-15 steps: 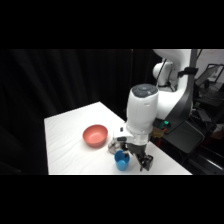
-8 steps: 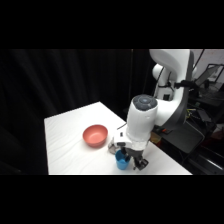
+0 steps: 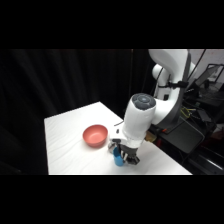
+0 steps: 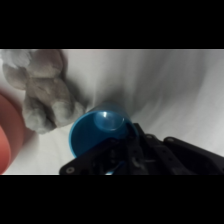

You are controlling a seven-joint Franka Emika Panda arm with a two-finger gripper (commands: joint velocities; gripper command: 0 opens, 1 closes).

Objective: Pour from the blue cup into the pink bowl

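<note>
Side view: the arm's wrist has been swung lower and further left over the last second, so that the gripper (image 3: 123, 153) is now set down right at the blue cup (image 3: 118, 159), which stands on the white table (image 3: 70, 135) just right of the pink bowl (image 3: 95, 135). The gripper has already closed on the cup's rim; no pouring has begun. From the wrist view, the cup's rim (image 4: 98, 131) is met by the black linkage, with the jaws pressed together. A grey plush object (image 4: 47, 89) lies near the cup.
</note>
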